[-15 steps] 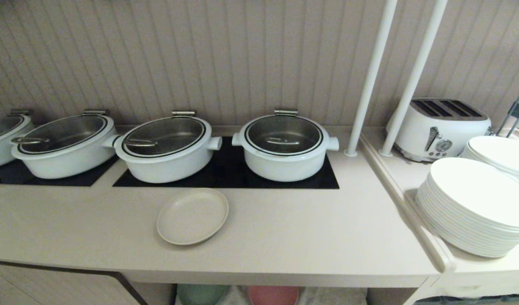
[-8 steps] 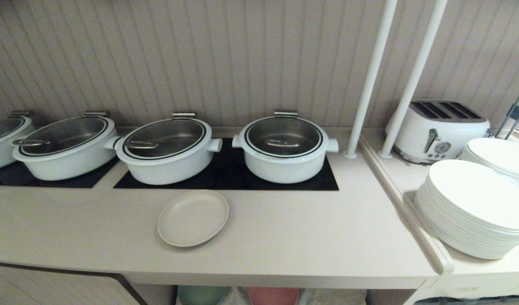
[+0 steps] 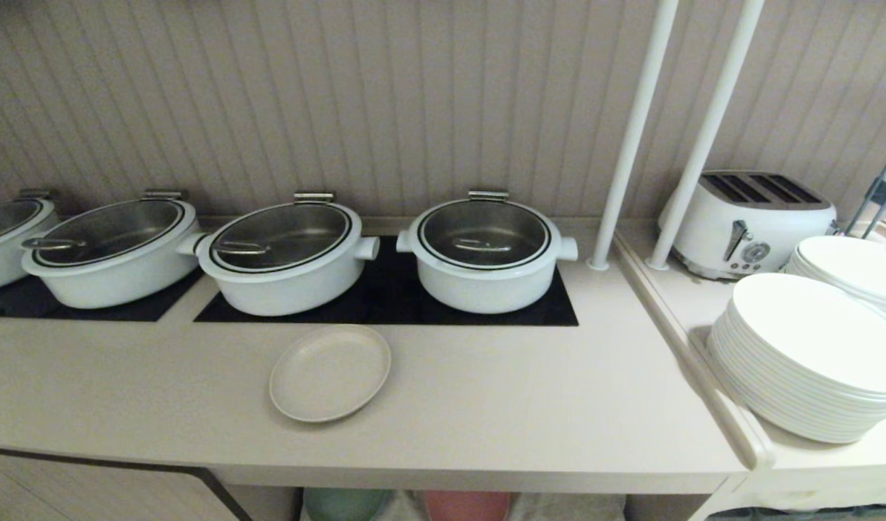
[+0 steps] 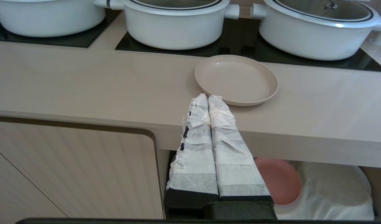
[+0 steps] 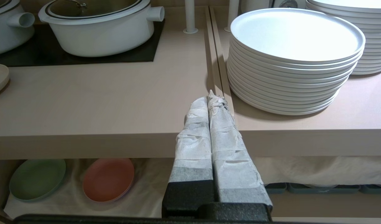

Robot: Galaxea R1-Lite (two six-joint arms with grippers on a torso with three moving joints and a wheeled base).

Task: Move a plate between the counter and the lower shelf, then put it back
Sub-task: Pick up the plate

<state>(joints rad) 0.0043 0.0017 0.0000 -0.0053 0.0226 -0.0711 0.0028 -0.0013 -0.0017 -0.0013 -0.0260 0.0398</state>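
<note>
Head view: plate (image 3: 330,373) on beige counter (image 3: 522,405); both hands (image 4: 208,99) (image 5: 211,99) out of view.

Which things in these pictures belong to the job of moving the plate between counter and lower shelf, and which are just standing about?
Belong to the job:
cream plate
counter
lower shelf
left gripper, shut
right gripper, shut

Standing about:
white pots
toaster
stacked white dinner plates
green plate
pink plate
</note>
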